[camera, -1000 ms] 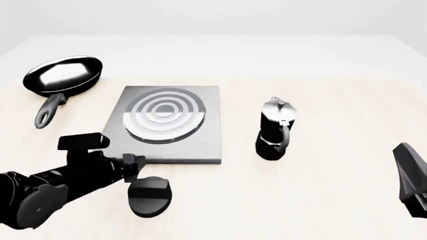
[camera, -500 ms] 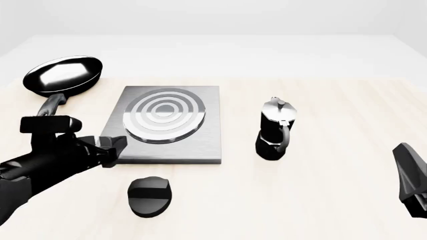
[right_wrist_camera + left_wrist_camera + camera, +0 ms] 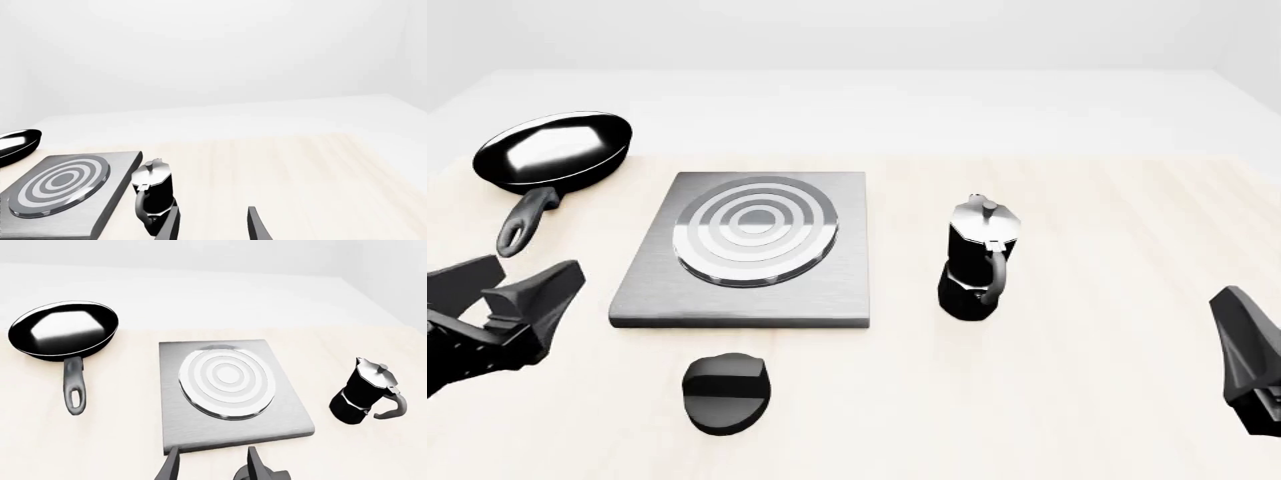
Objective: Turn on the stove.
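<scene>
The stove (image 3: 747, 250) is a flat grey slab with one ringed burner in the middle of the table. It also shows in the left wrist view (image 3: 227, 390) and the right wrist view (image 3: 63, 187). Its black knob (image 3: 727, 392) with a raised ridge lies on the table just in front of the slab. My left gripper (image 3: 507, 288) is open and empty, low at the left, well left of the knob and apart from it. Its fingers (image 3: 170, 467) point toward the stove's near edge. My right gripper (image 3: 212, 225) is open and empty at the far right edge (image 3: 1244, 350).
A black frying pan (image 3: 554, 150) lies at the back left, handle toward me. A black moka pot (image 3: 978, 260) stands right of the stove, also in the right wrist view (image 3: 153, 192) and the left wrist view (image 3: 363, 395).
My left arm has drawn back from beside the knob, leftward and toward the near edge, and its fingers now show spread apart. The right arm has not moved.
</scene>
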Action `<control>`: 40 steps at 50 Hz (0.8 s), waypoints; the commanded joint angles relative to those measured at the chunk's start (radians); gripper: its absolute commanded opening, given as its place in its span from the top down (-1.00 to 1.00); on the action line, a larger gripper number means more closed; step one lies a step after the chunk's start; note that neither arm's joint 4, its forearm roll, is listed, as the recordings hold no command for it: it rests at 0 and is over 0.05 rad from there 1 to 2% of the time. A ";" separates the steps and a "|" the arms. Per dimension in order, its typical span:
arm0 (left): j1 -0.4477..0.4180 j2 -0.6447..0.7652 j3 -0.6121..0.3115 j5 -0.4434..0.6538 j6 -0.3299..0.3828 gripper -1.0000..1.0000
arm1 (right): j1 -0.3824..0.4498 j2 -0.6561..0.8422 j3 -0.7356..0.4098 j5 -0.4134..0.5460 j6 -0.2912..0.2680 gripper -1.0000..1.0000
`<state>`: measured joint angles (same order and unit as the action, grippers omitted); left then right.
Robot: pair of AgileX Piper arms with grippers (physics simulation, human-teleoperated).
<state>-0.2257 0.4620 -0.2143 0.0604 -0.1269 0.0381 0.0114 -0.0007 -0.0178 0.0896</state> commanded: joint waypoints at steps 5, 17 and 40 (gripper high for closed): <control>0.036 -0.453 -0.014 0.289 0.030 -1.00 | 0.003 0.002 0.000 0.000 0.002 -1.00; -0.029 -0.462 -0.016 0.252 0.113 -1.00 | 0.004 0.023 0.000 -0.016 0.006 -1.00; 0.094 -0.462 0.037 0.252 0.140 -1.00 | 0.009 0.002 0.000 -0.003 0.007 -1.00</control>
<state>-0.1708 0.0086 -0.2013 0.3052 -0.0072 0.0447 0.0224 -0.0006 -0.0269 0.0972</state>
